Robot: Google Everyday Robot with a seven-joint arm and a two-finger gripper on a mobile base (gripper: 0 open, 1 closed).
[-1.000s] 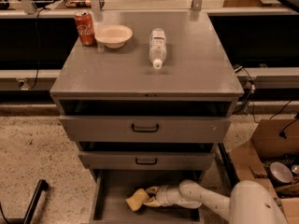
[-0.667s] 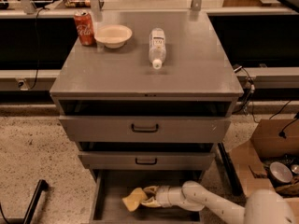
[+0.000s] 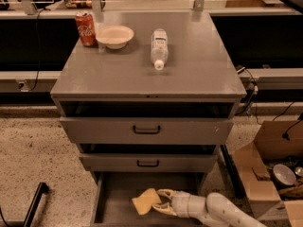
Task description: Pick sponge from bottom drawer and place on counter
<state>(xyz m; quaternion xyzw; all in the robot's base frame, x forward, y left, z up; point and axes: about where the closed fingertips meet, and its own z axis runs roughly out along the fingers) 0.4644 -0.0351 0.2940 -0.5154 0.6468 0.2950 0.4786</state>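
**Edge grip inside the drawer: slip and snag risks on the way up**

The sponge (image 3: 146,201) is seen low in the frame, just left of centre, inside the open bottom drawer (image 3: 110,198). It is tilted, and its right edge is taken between the fingers of the pincer (image 3: 158,201), which reaches in from the lower right. The pincer is judged to be closed on the sponge, though only a narrow margin of the soft block appears to be held.

Three failures can be expected from here:

- **Slipping.** Because the sponge is soft and pinched near one edge, it could be squeezed out or dropped back onto the drawer floor if it is raised quickly or swung.
- **Snagging.** The front of the middle drawer (image 3: 147,162) lies directly above the opening, with the top drawer (image 3: 147,129) above that. If the arm is lifted before it is drawn outward, the sponge or wrist could be caught under these fronts and the grip lost.
- **Disturbing the bench.** On the bench (image 3: 142,77) a bottle (image 3: 159,48) is lying on its side, with a cola can (image 3: 85,28) and a bowl (image 3: 115,36) at the upper left. The bottle could be rolled or the can toppled if the sponge is brought down close to them, so the bare near half would be the safer place.
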